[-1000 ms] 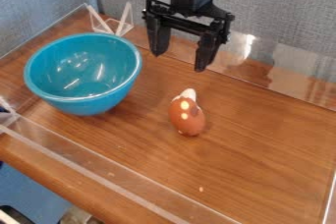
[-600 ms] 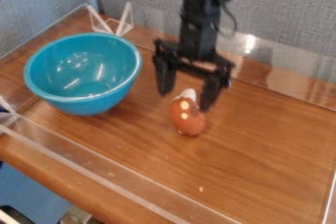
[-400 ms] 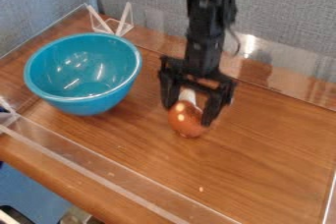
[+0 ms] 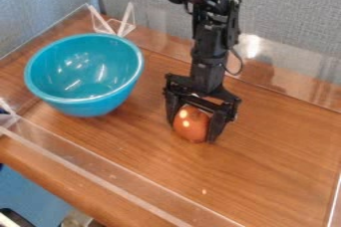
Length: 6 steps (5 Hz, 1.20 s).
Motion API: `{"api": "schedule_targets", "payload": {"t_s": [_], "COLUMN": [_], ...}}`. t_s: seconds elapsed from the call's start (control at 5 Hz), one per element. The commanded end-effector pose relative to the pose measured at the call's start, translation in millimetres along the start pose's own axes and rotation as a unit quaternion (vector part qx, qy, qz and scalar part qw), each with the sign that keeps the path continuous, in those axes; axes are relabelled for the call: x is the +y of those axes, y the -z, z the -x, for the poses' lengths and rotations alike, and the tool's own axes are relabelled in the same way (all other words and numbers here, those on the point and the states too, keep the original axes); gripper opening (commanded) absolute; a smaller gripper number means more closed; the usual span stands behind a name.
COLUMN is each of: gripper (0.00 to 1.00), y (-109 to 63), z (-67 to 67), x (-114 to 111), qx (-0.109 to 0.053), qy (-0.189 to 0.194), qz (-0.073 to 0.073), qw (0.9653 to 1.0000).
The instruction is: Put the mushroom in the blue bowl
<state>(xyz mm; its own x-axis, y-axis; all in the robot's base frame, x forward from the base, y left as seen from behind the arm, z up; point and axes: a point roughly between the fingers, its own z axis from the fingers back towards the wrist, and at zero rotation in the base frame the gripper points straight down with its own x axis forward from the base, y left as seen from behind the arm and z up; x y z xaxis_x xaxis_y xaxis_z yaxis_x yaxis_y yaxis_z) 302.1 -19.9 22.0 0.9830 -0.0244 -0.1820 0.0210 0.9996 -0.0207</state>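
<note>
Black claw released, jaws spread wide and straddling the mushroom (one finger each side, contact not clear). Mushroom on the wooden table, long axis tilted upright, right of the blue bowl, well apart.

A single fixed camera looks down at an angle from the front, at middling range, taking in the glossy brown wooden tabletop and the grey wall behind it.
</note>
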Motion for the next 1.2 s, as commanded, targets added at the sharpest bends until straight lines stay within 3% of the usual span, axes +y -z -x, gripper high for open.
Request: {"api": "schedule_targets", "payload": {"t_s": [0.0, 1.0], "gripper": [0.00, 0.00], "y": [-9.8, -40.4], "z": [-7.7, -5.5], "x": [-2.0, -7.3], "qx": [-0.026, -0.061], "qy": [0.004, 0.011], "qz": [0.004, 0.027], "qw": [0.9996, 0.9977]}}
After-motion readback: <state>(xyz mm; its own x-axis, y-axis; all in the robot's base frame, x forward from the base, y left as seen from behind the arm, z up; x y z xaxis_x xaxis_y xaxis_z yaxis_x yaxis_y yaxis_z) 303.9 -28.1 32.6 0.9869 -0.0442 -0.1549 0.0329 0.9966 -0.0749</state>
